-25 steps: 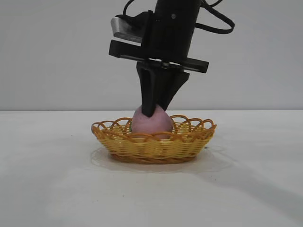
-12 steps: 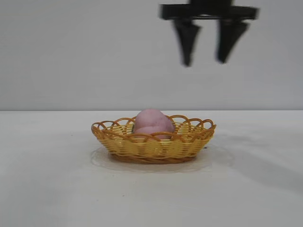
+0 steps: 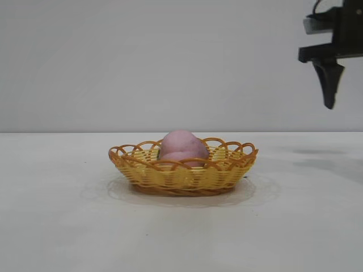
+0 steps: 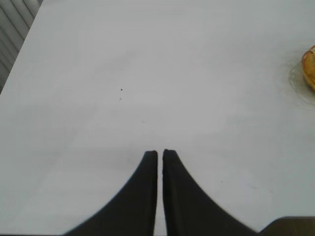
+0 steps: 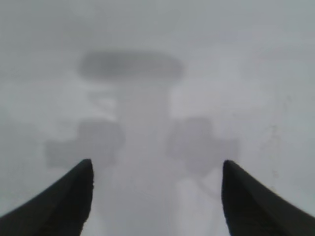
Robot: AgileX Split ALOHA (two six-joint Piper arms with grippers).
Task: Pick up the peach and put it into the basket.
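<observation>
The dusty-pink peach (image 3: pixel 181 148) lies inside the yellow woven basket (image 3: pixel 182 174) at the middle of the white table. My right gripper (image 5: pixel 156 167) is open and empty, high above the table to the right of the basket; one of its fingers (image 3: pixel 329 85) shows at the right edge of the exterior view. My left gripper (image 4: pixel 160 153) is shut and empty over bare table, away from the basket, whose rim (image 4: pixel 309 69) just shows at the edge of the left wrist view. The left arm is out of the exterior view.
The white table (image 3: pixel 68 226) spreads around the basket. The right gripper's shadow (image 5: pixel 133 123) falls on the table beneath it. A slatted surface (image 4: pixel 12 29) lies beyond the table edge in the left wrist view.
The right gripper let go of the peach in the basket, rose, and moved up and to the right. The peach stays in the basket.
</observation>
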